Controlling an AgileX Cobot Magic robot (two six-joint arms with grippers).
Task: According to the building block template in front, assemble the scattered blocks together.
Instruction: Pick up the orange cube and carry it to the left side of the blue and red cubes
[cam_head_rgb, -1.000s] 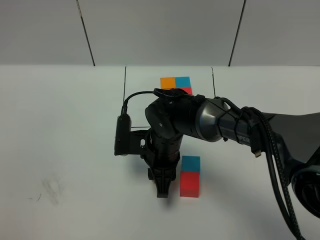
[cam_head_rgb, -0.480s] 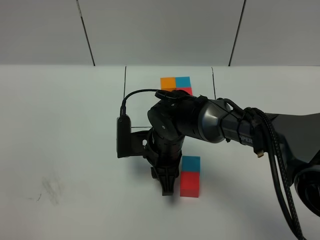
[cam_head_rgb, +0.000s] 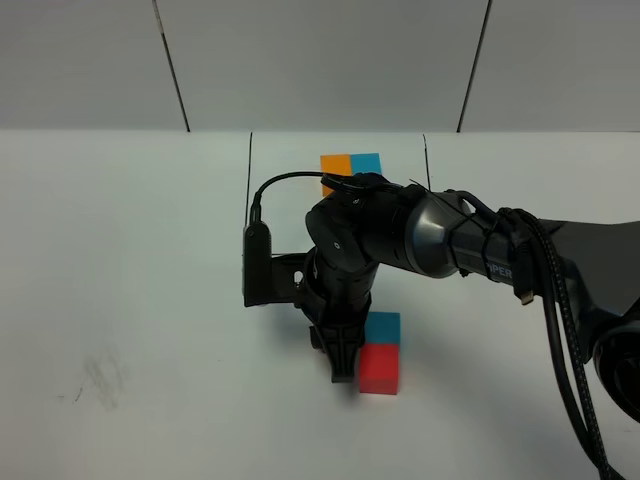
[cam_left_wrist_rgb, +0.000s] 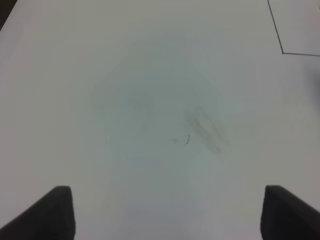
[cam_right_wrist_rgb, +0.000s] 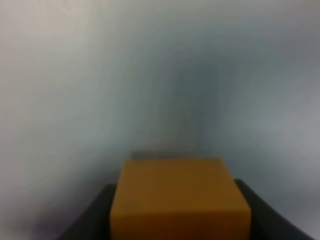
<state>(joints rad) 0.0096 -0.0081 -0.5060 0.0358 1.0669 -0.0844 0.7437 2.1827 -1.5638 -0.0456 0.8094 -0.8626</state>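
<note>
A white counter (cam_head_rgb: 120, 250) fills the lower scene, with a faint grey smudge (cam_head_rgb: 100, 378) toward eight o'clock. Behind it stands a pale panelled wall (cam_head_rgb: 320, 60) crossed by dark seams (cam_head_rgb: 172, 70).

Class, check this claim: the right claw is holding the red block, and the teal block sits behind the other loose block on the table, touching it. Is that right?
One detail is wrong. The right claw holds the orange block, not the red one, as the right wrist view shows. The red block lies on the table with the teal block touching it from behind, seen in the exterior high view.
</note>
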